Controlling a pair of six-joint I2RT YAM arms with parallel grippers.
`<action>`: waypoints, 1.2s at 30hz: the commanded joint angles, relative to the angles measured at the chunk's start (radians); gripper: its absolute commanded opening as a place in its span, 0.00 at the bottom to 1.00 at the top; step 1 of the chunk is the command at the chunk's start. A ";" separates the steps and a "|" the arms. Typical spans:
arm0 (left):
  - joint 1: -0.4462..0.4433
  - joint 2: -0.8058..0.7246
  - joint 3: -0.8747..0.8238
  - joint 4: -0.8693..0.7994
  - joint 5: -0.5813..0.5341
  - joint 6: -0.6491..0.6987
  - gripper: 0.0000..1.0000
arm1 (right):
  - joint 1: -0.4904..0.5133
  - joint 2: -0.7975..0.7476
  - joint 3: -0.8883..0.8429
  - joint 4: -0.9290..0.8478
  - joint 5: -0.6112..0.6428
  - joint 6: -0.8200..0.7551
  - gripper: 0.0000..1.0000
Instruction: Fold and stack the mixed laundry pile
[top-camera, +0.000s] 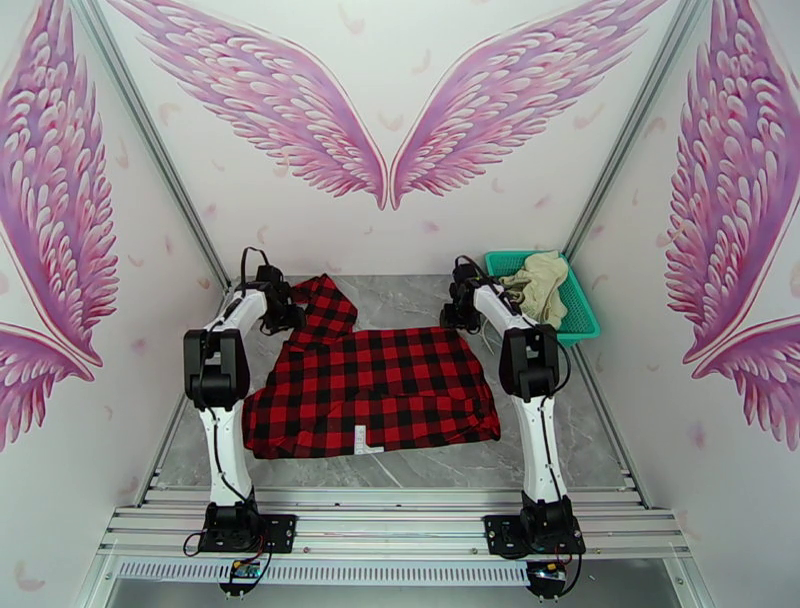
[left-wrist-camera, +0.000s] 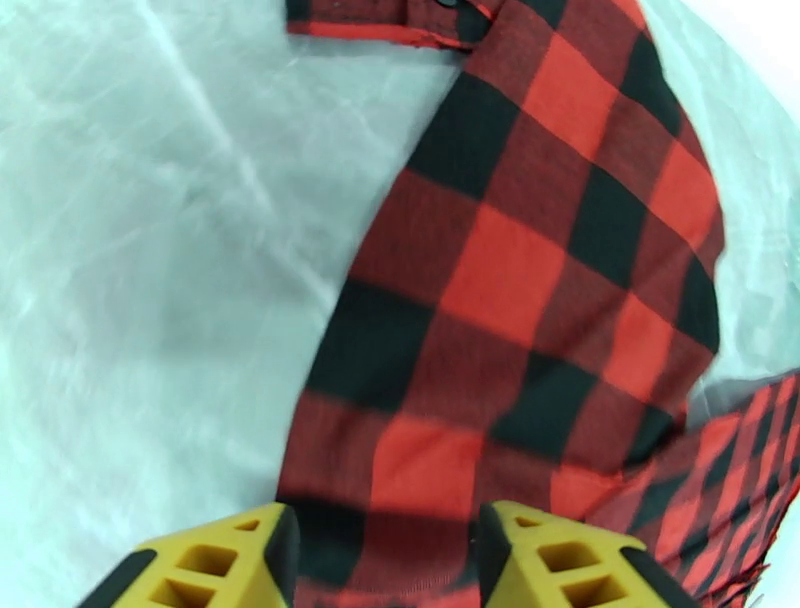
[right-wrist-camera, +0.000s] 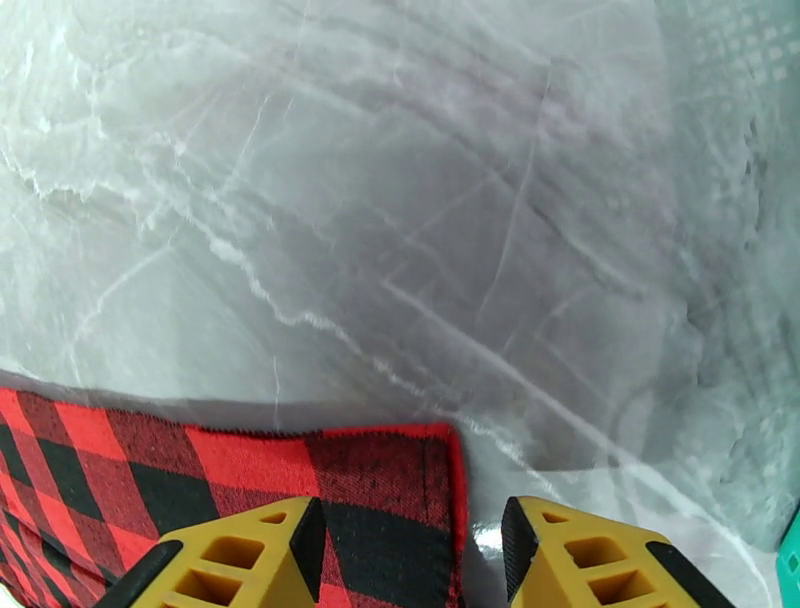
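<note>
My left tool (left-wrist-camera: 388, 522) has its jaws apart and holds nothing. The sleeve (left-wrist-camera: 520, 290) lies flat under the gap and runs off toward 12 o'clock, which I judge puts the tool squarely over the cloth it has to fold in. My right tool (right-wrist-camera: 412, 520) is likewise spread and empty. One finger is over the shirt's far corner (right-wrist-camera: 400, 470) and the other is over bare worktop (right-wrist-camera: 400, 200), so it straddles the edge and a pinch there could catch the hem.

From above, the shirt (top-camera: 380, 385) lies spread in the middle of the worktop with its label (top-camera: 362, 437) at 6 o'clock, near the front hem. The sleeve sticks out at 11 o'clock beside the left tool, not yet folded across the body. The right tool sits at the shirt's 1 o'clock corner. I take both tools at the far edge to mean that edge is to be handled evenly.

The cream cloth (top-camera: 540, 280) is heaped in the basket (top-camera: 585, 322) at 2 o'clock, just beyond the right arm and clear of the shirt. I'd say it waits its turn, with no fold or stack yet made.
</note>
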 joint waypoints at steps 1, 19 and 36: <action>-0.012 0.080 0.130 -0.109 -0.047 0.060 0.55 | -0.006 0.041 0.035 -0.045 0.003 -0.003 0.54; -0.053 0.328 0.466 -0.258 -0.150 0.070 0.53 | -0.009 0.075 0.091 -0.047 0.026 0.042 0.57; -0.038 0.287 0.456 -0.164 0.035 0.076 0.00 | -0.010 0.089 0.179 -0.081 -0.003 0.014 0.20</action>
